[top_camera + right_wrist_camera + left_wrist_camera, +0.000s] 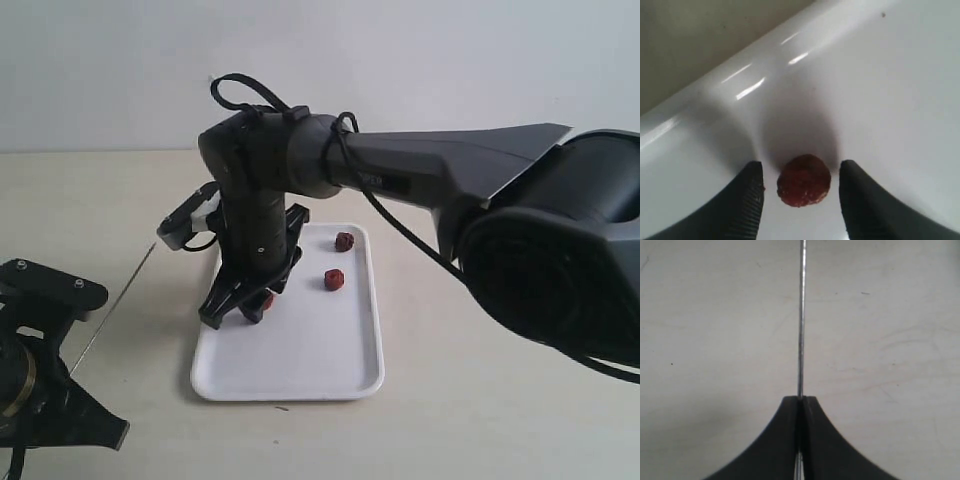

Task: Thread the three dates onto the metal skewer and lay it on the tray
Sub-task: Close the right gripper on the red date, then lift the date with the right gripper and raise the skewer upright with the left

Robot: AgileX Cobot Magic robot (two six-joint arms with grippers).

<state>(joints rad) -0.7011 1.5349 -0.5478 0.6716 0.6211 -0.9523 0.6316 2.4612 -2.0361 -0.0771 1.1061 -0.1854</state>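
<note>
While the right gripper (pixel 801 169) hangs open over the tray (pixel 740 85), its two fingers (pixel 747 200) straddle the near-left date (pixel 804 181) with a gap on each side, so no contact as far as I can tell. That date sits on the tray floor close to the left rim. The middle date (pixel 334 280) and far date (pixel 345 241) lie loose, apart from it toward the tray's far right. The left gripper (pixel 800 401) is clamped tight on the skewer (pixel 801 315), whose rod runs straight out from the jaw tips over the table (pixel 700 340), left of the tray and clear of it. Handling guess: the dates look light, wrinkled and fairly soft, probably tacky. They'd squash easily, and could roll on the glossy tray or stick to a pad on release. Take the date across its widest middle, fingers centred, light squeeze, one axis left exposed for the rod. There may be a pit inside, can't see, so go off-centre if the tip stalls. The skewer is thin with a long free length past the grip, so the tip will likely flex and wander under push load. Smooth metal may also slip in the jaws, so keep thrust along the rod's line.
</note>
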